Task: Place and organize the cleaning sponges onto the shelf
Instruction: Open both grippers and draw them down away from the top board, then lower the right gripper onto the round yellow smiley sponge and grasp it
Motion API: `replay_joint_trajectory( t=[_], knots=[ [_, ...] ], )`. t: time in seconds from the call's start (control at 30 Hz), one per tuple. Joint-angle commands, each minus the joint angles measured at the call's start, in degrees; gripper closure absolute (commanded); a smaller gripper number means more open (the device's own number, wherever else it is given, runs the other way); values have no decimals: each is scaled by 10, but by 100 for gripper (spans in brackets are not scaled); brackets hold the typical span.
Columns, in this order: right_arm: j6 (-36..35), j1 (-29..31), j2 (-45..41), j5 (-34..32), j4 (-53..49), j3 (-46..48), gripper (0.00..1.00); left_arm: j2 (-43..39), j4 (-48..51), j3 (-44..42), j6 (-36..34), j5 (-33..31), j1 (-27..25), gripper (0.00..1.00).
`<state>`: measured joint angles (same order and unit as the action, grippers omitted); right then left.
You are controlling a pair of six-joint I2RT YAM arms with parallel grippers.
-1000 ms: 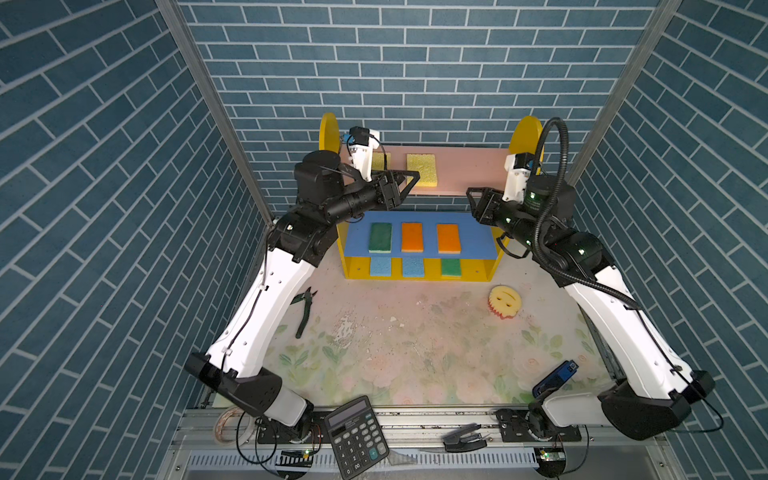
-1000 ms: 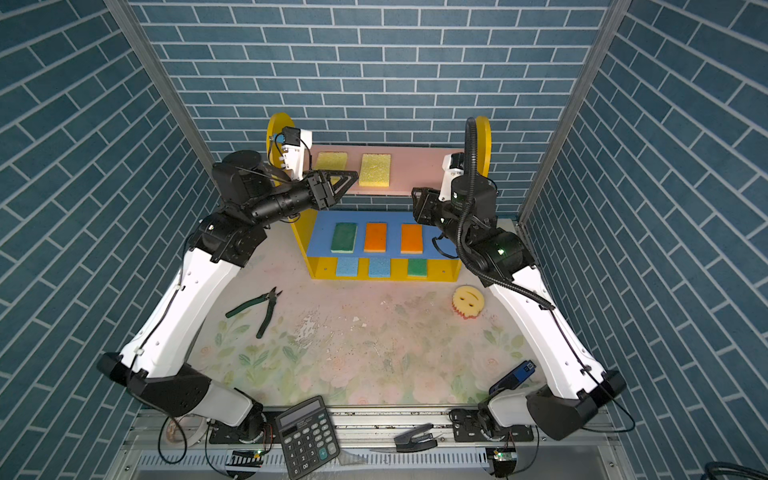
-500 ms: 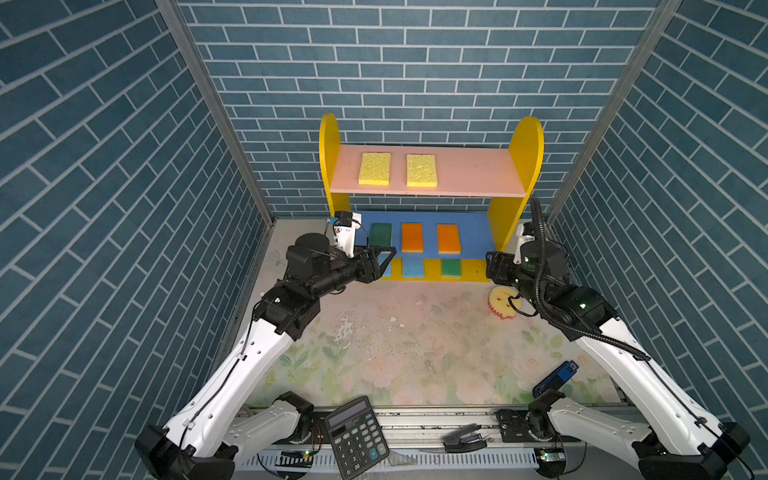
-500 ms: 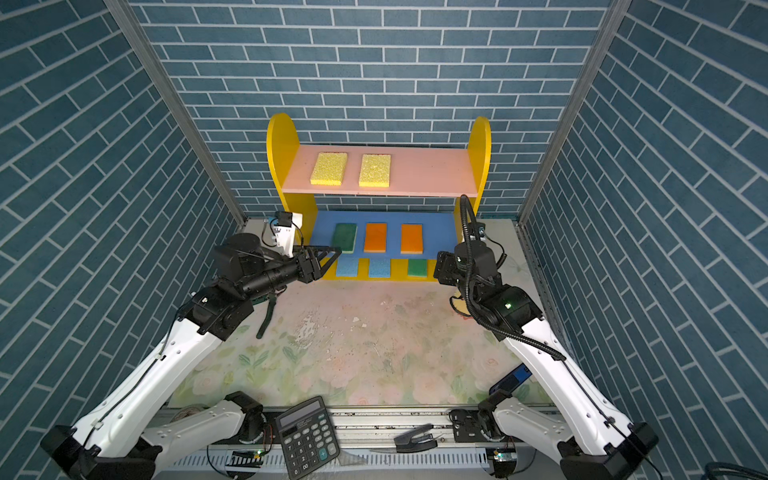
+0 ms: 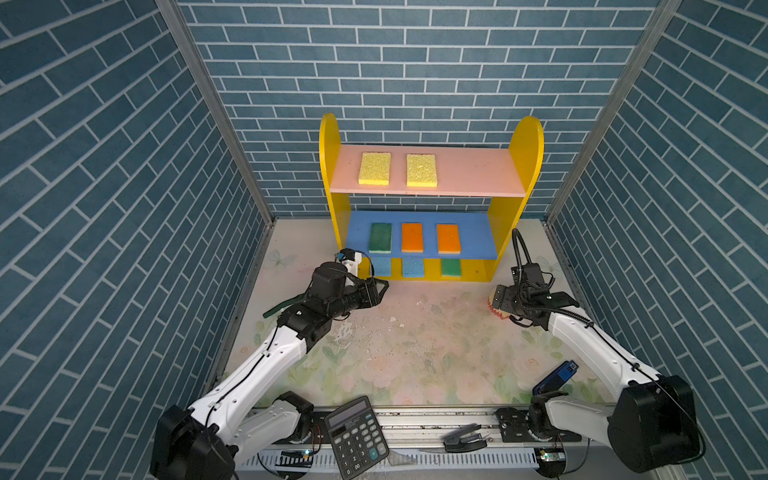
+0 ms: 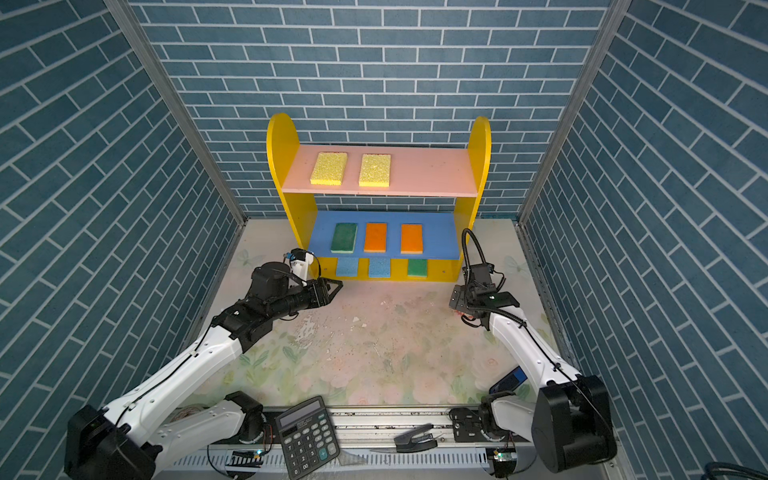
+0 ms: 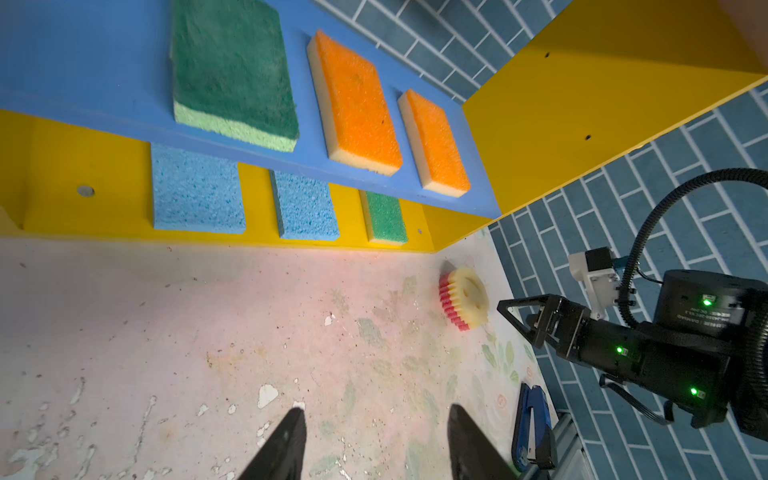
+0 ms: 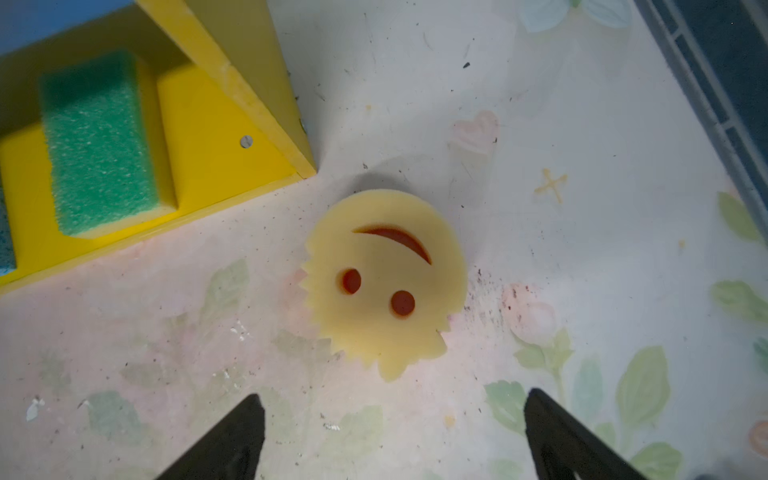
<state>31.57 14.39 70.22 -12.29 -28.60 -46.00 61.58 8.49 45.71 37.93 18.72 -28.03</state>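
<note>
The shelf stands at the back. Two yellow sponges lie on its pink board. A green sponge and two orange sponges lie on the blue board. Two light blue sponges and another green sponge lie on the base. A round yellow smiley sponge lies face up on the table by the shelf's right foot. My right gripper hangs open just above and short of it, empty. My left gripper is open and empty, low in front of the shelf's left foot.
A black calculator lies on the front rail. A blue stapler sits at the front right of the floral table. Green-handled pliers lie behind my left arm. Brick walls close in on three sides.
Both arms have come down from the shelf's top board to the table. My right gripper has opened wider and now hangs by the smiley sponge.
</note>
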Motion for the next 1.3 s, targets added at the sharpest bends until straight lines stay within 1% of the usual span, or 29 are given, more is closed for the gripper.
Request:
replay_joint_trajectory(
  t=[0.0, 0.1, 0.2, 0.27, 0.4, 0.47, 0.57, 0.63, 0.67, 0.73, 0.8, 0.87, 1.0, 1.13, 1.27],
  knots=[
    [-7, -34, 52, 31, 62, 1, 4, 21, -63, 0, 25, 33, -1, 45],
    [-20, -60, 101, 60, 84, -15, 6, 12, -63, -15, 25, 30, -2, 45],
    [-32, -75, 138, 89, 132, -15, 7, -14, -23, -21, 6, 7, -2, 44],
    [-35, -77, 160, 85, 139, -20, 7, -38, 4, -26, -3, -9, -2, 44],
    [-17, -77, 196, 83, 145, -17, 7, -90, 47, -41, -16, -47, -1, 42],
    [-2, -76, 203, 103, 158, -2, 9, -111, 63, -47, -18, -66, -1, 41],
    [16, -67, 194, 142, 210, 46, 9, -121, 68, -48, -20, -78, 0, 41],
    [17, -40, 180, 136, 221, 72, 9, -116, 67, -45, -20, -80, 0, 41],
    [17, -20, 173, 121, 212, 78, 9, -111, 64, -45, -17, -80, -1, 41],
    [18, 26, 155, 96, 205, 93, 9, -98, 50, -45, -15, -73, -1, 41],
    [25, 73, 132, 86, 211, 113, 9, -79, 35, -45, -10, -68, -1, 41],
    [51, 108, 108, 78, 216, 131, 10, -61, 19, -47, 0, -60, 0, 41],
    [100, 174, 74, 85, 253, 157, 11, -33, -21, -55, 14, -37, -1, 41],
    [118, 236, 85, 83, 264, 127, 11, -21, -34, -65, 19, -35, -2, 42],
    [102, 296, 129, 94, 278, 51, 11, -4, -43, -73, 21, -29, -2, 41]
  ],
)
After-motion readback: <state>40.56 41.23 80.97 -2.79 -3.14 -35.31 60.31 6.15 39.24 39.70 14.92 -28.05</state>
